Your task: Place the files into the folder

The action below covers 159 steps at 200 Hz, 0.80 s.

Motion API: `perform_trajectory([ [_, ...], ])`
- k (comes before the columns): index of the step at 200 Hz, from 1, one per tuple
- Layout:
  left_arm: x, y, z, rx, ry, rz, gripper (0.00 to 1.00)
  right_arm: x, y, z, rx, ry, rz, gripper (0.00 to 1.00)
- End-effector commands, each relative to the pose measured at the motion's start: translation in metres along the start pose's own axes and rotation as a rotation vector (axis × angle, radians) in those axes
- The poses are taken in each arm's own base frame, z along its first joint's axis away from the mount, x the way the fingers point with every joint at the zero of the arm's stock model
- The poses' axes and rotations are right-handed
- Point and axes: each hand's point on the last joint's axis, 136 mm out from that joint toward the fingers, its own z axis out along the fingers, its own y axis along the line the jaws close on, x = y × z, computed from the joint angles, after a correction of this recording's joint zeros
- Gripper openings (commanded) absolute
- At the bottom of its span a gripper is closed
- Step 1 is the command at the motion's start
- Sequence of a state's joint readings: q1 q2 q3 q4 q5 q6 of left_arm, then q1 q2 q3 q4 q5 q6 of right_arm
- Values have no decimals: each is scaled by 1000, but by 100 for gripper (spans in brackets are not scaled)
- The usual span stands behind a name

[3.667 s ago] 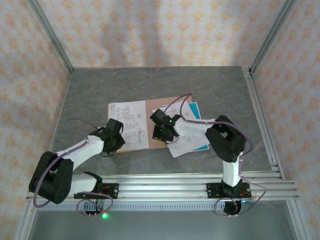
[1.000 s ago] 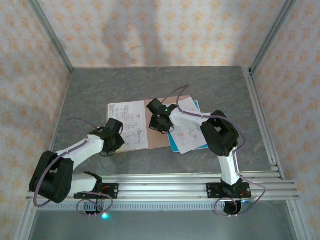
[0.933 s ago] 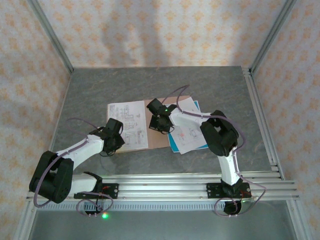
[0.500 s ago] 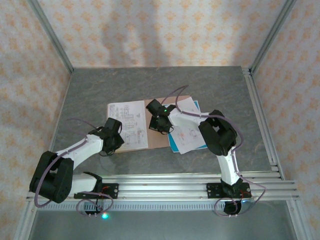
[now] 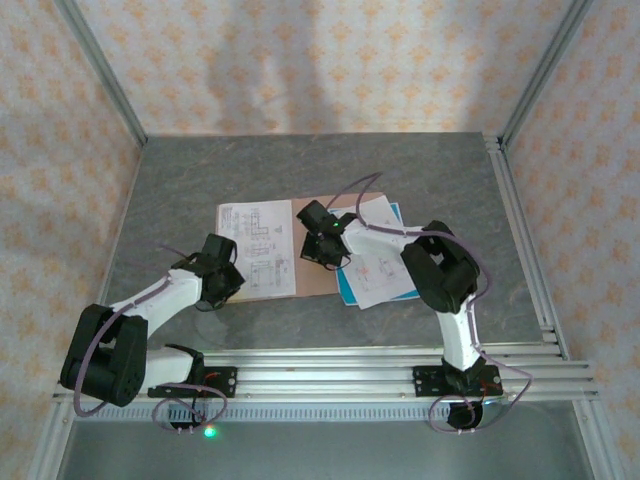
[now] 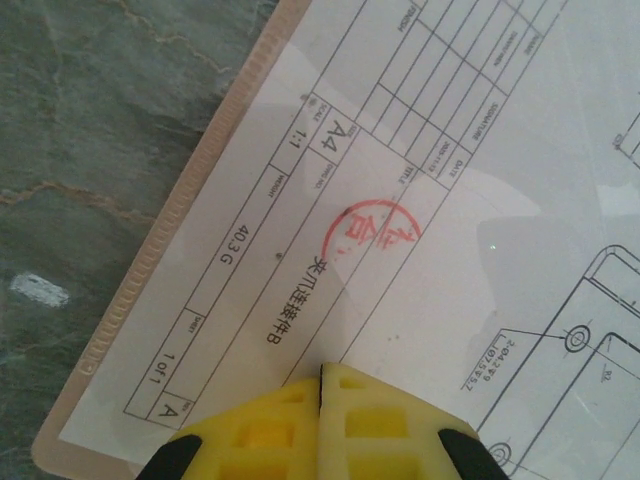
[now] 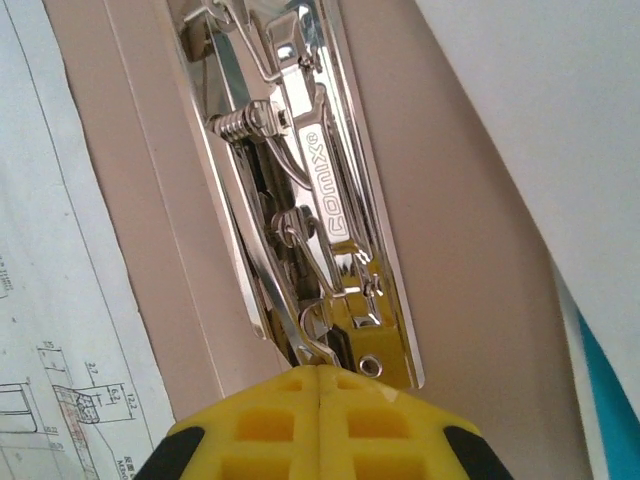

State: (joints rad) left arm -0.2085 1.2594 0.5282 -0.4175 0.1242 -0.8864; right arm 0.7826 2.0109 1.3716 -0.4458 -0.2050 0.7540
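Roughly midway. Flat pinkish-brown card folder [image 5: 318, 282] open on grey stone-pattern table [image 5: 300, 170]. One white printed drawing sheet [image 5: 255, 235] already on left half. Remaining files [image 5: 385, 265], loose white sheets over teal-blue sheet [image 5: 344, 284], at right, overlapping folder's right edge, not yet in. Fingers of left gripper [image 6: 322, 400] pressed together, empty, over filed sheet's title block. Same for right gripper [image 7: 318, 400], empty, tips at shiny metal spring clip [image 7: 300, 200] on spine. Left to do: shift stack in, probably clamp.

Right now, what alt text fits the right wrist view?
The right claw, shut, sits at the lower end of a shiny metal clip on the pinkish-brown folder. A printed white sheet lies at left; another white sheet and a teal-blue sheet at right.
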Motion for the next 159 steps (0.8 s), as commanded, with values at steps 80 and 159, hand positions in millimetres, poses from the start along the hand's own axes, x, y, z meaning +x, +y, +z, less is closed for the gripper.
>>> perform_trajectory([
  [80,16,44,6,-147,38,-25,0,-47,-20,-87,61,-202,-64,8],
  [159,8,35,-1,-135,26,9,0,-32,-12,-90,-19,-196,-21,8],
])
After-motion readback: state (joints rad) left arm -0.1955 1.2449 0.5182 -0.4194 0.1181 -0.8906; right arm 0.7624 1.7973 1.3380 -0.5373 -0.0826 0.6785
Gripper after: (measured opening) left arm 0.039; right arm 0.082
